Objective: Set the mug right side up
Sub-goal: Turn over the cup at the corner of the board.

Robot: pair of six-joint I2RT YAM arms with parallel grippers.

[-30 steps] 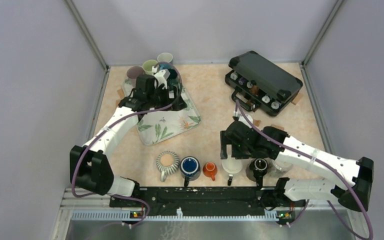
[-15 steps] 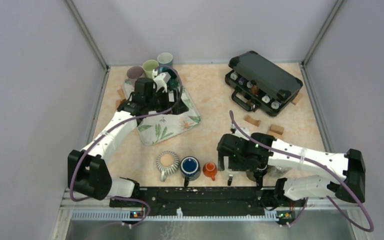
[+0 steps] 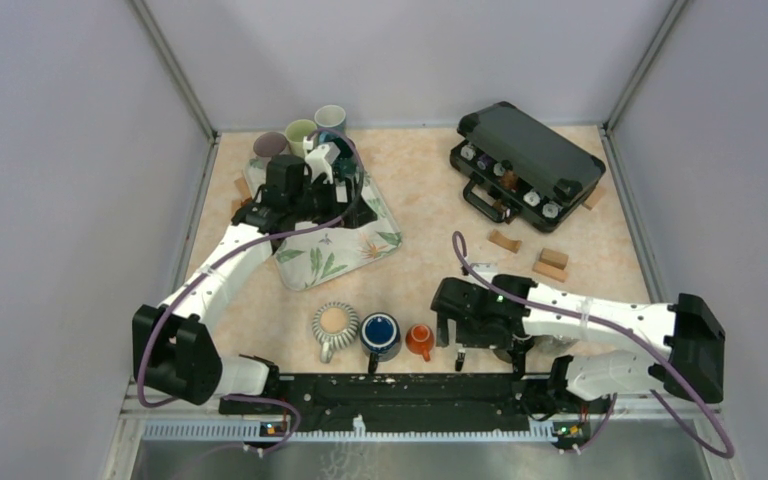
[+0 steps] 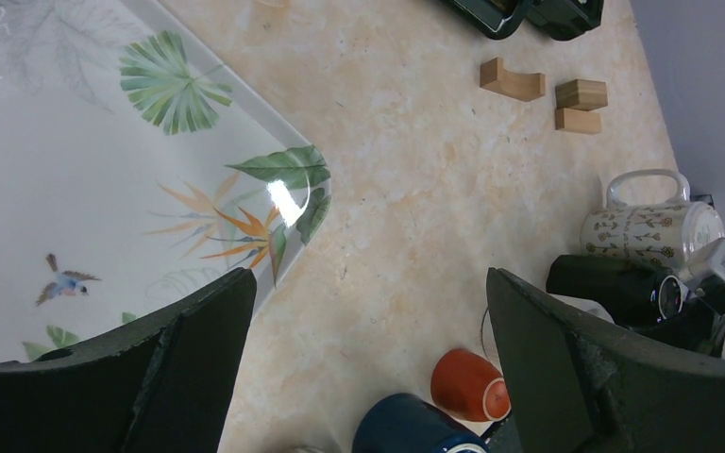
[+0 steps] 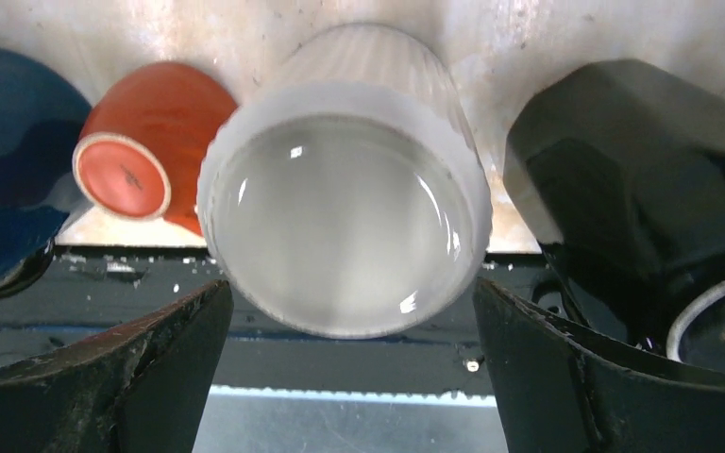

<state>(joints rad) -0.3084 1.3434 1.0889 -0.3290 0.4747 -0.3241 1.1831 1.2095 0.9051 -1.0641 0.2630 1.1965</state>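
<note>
Now that the right gripper (image 5: 349, 302) has dropped back to the near edge, its spread fingers straddle the upside-down white ribbed ceramic mug (image 5: 345, 226), between the small orange cup (image 5: 142, 156) and glossy black mug (image 5: 642, 160). Nothing gripped yet, so the grab looks next. Left gripper (image 4: 368, 311) hangs wide apart, holding nothing, above the floral white tray (image 4: 75, 189).

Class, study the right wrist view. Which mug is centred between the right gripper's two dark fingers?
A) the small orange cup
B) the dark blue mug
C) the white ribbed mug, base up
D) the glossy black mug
C: the white ribbed mug is framed by the open right gripper, while the small orange cup and the glossy black mug lie off to either side.
</note>
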